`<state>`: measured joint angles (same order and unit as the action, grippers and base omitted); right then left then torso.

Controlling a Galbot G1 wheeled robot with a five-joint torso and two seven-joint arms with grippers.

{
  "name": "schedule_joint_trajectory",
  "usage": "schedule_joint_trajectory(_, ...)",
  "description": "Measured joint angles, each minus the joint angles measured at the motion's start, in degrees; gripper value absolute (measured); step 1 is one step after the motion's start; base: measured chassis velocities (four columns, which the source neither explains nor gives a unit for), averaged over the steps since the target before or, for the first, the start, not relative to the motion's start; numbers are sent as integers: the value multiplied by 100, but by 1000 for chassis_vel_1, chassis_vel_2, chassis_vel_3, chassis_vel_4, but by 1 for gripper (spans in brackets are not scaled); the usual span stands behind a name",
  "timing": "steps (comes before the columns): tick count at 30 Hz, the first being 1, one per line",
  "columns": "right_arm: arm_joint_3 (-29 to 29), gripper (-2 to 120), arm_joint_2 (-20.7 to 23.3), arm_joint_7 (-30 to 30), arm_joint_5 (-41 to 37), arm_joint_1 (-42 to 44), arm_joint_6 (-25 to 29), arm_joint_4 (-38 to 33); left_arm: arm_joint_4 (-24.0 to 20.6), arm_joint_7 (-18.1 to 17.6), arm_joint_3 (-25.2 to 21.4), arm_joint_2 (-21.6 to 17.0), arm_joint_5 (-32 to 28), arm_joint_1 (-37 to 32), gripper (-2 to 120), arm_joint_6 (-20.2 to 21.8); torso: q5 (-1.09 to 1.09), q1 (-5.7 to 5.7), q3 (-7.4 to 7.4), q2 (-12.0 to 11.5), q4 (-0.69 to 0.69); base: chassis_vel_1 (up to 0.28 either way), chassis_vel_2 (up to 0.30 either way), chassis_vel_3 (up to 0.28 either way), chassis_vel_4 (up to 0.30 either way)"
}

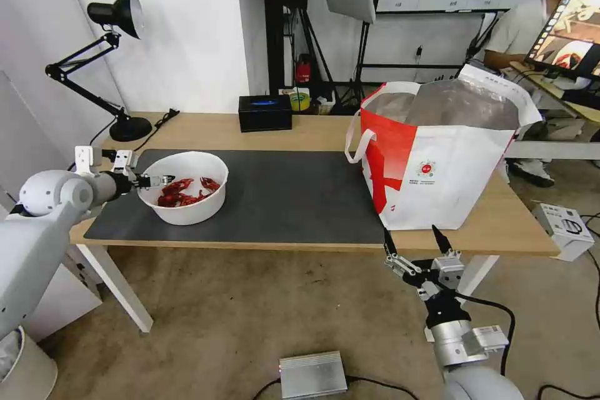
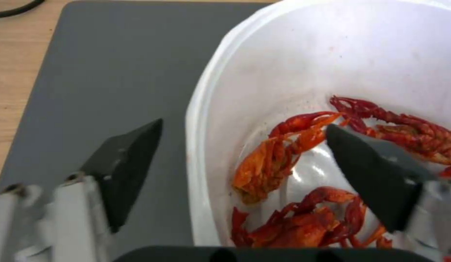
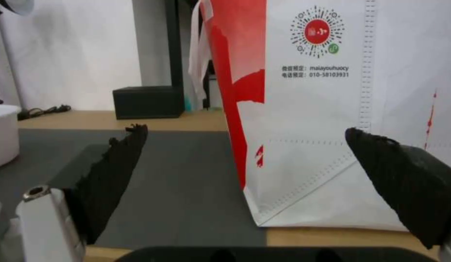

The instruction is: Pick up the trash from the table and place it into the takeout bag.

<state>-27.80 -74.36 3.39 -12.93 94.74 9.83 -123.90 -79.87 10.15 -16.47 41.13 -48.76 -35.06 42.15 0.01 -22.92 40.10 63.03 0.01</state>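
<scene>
My left gripper [image 1: 164, 180] sits at the near-left rim of the white bowl [image 1: 187, 207], its jaws spread wide and holding nothing. In the left wrist view one fingertip [image 2: 130, 160] lies outside the bowl wall over the dark grey mat [image 2: 109, 72] and the other inside, above the red crayfish shells [image 2: 288, 171]; whether either pad touches the rim cannot be told. The far side of the bowl is cut off there.

My right gripper [image 1: 415, 240] hangs just off the table's front edge, below the takeout bag [image 1: 437, 162], released and empty. In the right wrist view its fingers [image 3: 114, 171] frame the bag's lower front corner [image 3: 303, 145], which rests partly on the mat and partly on bare wood; the bag's top is cropped. From the head view the bag stands open with its foil lining showing; its floor is hidden by its walls.

The table [image 1: 500, 225] has a light wood top. A black desk lamp [image 1: 119, 75] stands at its far-left corner and a small black box [image 1: 265, 112] at the back edge. Behind are a white wall and dark stands; below, a stained floor with a silver box [image 1: 312, 375] and cables.
</scene>
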Motion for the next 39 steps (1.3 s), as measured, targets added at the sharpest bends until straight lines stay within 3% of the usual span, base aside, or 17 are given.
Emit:
schedule_joint_trajectory(10, 0, 100, 0, 0, 0, 0, 0, 0, -161, 23, -52, 38, 21, -111, 45, -6, 0, 0, 0, 0, -1, 0, 0, 0, 0)
schedule_joint_trajectory(14, 0, 100, 0, 0, 0, 0, 0, 0, -222, 22, -69, 38, 17, -146, 34, -5, -1, 0, 0, 0, -1, 0, 0, 0, 0)
schedule_joint_trajectory(22, 0, 100, 0, 0, 0, 0, 0, 0, -434, 55, -215, 26, -8, -337, 0, -13, -1, 0, 0, 0, -1, 0, 0, 0, 0)
schedule_joint_trajectory(32, 0, 100, 0, 0, 0, 0, 0, 0, -865, 138, -495, -13, -264, -661, 0, -14, -1, 0, 0, 0, -1, 0, 0, 0, 0)
schedule_joint_trajectory(39, 0, 100, 0, 0, 0, 0, 0, 0, -1754, 27, -922, -55, -858, -1116, 0, -4, 0, 0, 0, 0, 0, 0, 0, 0, 0)
